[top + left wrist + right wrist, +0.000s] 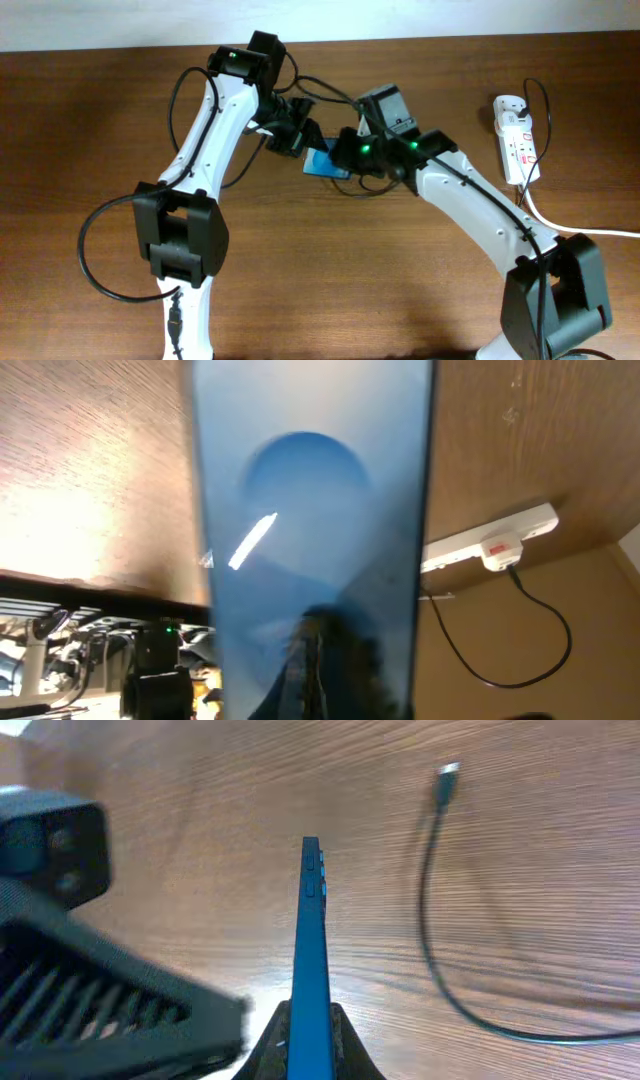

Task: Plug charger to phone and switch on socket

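The phone (322, 163) with its blue screen is held on edge above the table, between the two arms. My right gripper (310, 1038) is shut on its lower edge, and its thin blue side (310, 950) runs up the right wrist view. The screen (310, 530) fills the middle of the left wrist view, behind my left gripper's fingertips. My left gripper (293, 132) is close against the phone's far-left end. The charger cable (428, 935) lies on the table, its connector tip (447, 775) free and away from the phone. The socket (515, 135) is a white strip at the far right.
The socket (490, 545) also shows in the left wrist view, with a plug in it and the thin black cable (455, 650) trailing off. Its thick white cord (570, 225) runs off the right edge. The arms' own black cables loop around the phone.
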